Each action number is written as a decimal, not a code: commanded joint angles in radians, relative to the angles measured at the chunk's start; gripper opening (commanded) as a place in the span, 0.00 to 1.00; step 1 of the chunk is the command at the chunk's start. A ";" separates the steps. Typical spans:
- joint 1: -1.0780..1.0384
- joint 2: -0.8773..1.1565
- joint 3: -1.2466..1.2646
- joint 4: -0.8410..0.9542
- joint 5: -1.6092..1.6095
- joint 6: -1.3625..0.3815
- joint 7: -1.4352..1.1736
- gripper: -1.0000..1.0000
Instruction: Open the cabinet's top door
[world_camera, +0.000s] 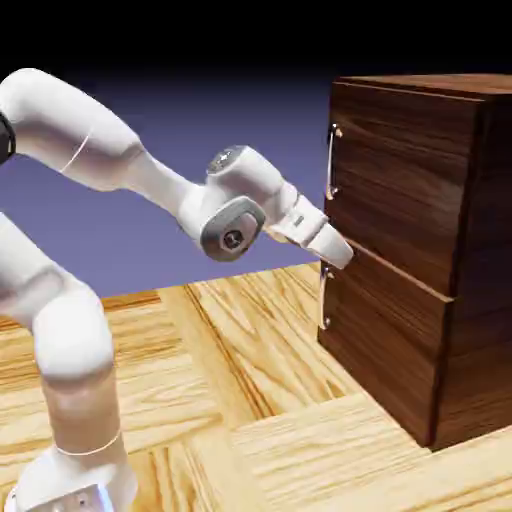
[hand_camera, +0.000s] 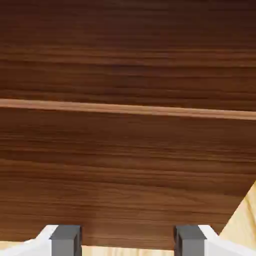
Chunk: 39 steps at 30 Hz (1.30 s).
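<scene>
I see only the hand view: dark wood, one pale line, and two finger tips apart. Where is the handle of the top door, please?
Observer: The top door's handle is at the door's edge on the exterior view's left, higher in the picture than the gripper.
Operator: And is the top door already open?
Observer: No, the top door looks closed, flush with the cabinet.
Operator: Is other handle near?
Observer: Yes, the lower door's handle shows just below the gripper in the exterior view.
</scene>
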 joint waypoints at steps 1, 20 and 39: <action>-0.018 -0.011 0.022 0.011 0.044 0.001 -0.024 0.50; -0.360 -0.210 0.437 0.225 0.870 0.012 -0.481 0.50; -0.703 -0.410 0.853 0.438 1.696 0.023 -0.937 0.50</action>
